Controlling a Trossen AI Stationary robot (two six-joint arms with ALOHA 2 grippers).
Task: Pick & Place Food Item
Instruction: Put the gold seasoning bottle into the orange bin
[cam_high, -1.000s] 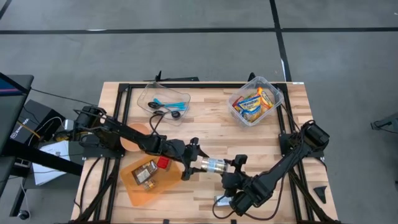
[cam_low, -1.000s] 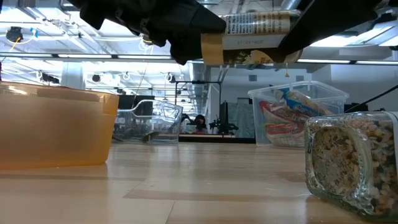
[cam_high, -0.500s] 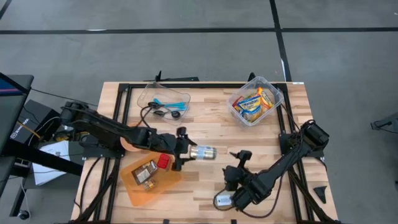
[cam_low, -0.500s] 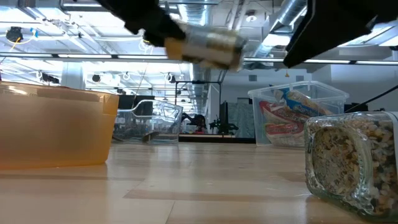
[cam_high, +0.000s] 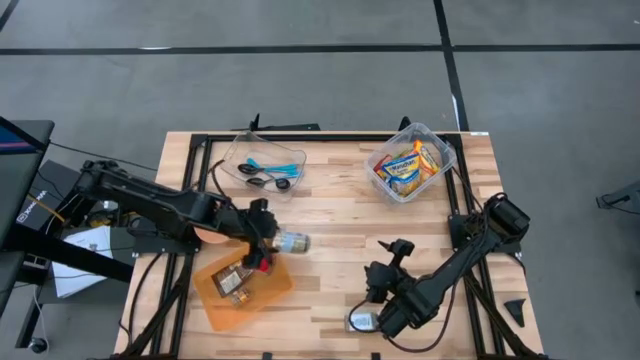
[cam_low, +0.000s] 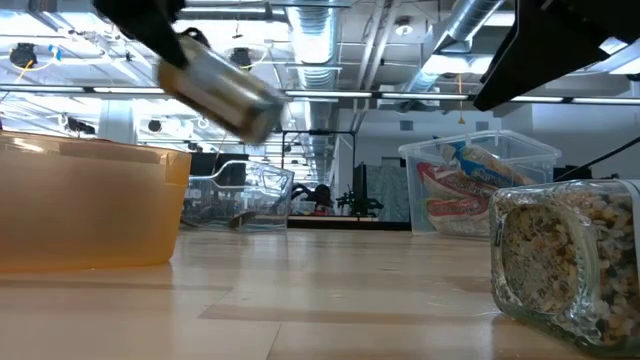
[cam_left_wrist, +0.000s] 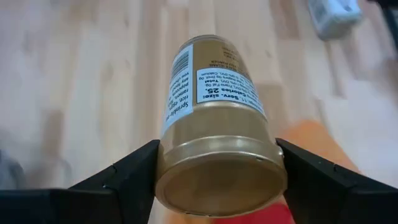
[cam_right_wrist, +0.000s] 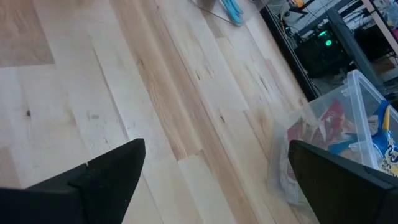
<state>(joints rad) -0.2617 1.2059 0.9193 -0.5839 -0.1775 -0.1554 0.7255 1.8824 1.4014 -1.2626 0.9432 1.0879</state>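
High view: the left gripper (cam_high: 262, 241) is holding a gold-lidded spice jar (cam_high: 291, 242) on its side above the wooden table (cam_high: 330, 200), its fingers closed around the jar at the lid end. The jar's long axis is running roughly level across the table, base pointing toward the right arm, lid toward the left gripper. In the low view the jar (cam_low: 218, 87) is hanging clear of the tabletop and tilting, its far end dipping lower. The left wrist view is showing the jar (cam_left_wrist: 214, 118) lid-first between the two dark fingers (cam_left_wrist: 121, 177), label facing up, the body pointing away over the wood.

The jar is held in the air, appearing from above just past the edge of the single orange tray (cam_high: 262, 296), which is carrying one dark packet (cam_high: 232, 279) and one small red item (cam_high: 262, 262). Two clear plastic bins are standing at the table's far side: one (cam_high: 263, 161) holding blue and black utensils, the other (cam_high: 411, 162) filled with several colourful snack packets. One clear container of grain (cam_low: 562, 255) is resting on the table near the right arm, close to the low camera.

The right gripper (cam_high: 393, 262) is hovering over bare wood at the near side of the table, well apart from the jar, its fingers (cam_right_wrist: 109, 177) spread wide and holding nothing.
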